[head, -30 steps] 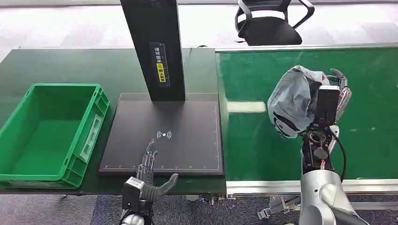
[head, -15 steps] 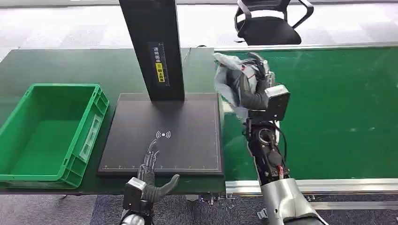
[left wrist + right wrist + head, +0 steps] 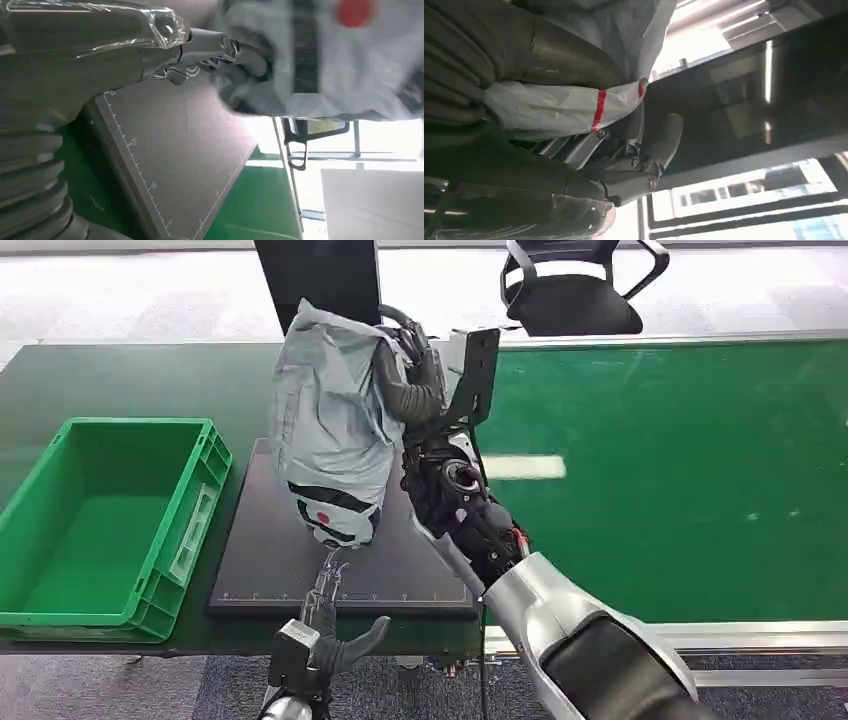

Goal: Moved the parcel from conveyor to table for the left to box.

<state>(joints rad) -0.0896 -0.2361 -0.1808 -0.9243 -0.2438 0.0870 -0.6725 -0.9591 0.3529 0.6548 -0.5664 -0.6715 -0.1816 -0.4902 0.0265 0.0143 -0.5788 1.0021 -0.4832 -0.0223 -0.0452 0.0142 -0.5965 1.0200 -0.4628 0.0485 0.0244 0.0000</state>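
The parcel [image 3: 330, 430], a grey plastic mailing bag with a black band and a red dot near its lower end, hangs upright above the black scanning pad [image 3: 425, 560] on the table. My right hand [image 3: 408, 375] grips its upper right side, the arm reaching across from the conveyor side. My left hand [image 3: 322, 625] lies at the pad's front edge, open, with fingers stretched forward just under the parcel's lower end. In the left wrist view its fingertips [image 3: 227, 47] meet the blurred parcel [image 3: 325, 55]; I cannot tell if they touch. The right wrist view shows the parcel [image 3: 564, 107] close up.
An empty green crate [image 3: 190, 530] stands on the dark green table left of the pad. A black post [image 3: 320, 280] rises behind the parcel. The green conveyor belt [image 3: 680, 470] lies to the right, bare. An office chair [image 3: 570, 290] stands beyond it.
My right arm has swung left with the parcel, from over the conveyor to above the scanning pad. The left hand has stayed at the pad's front edge.
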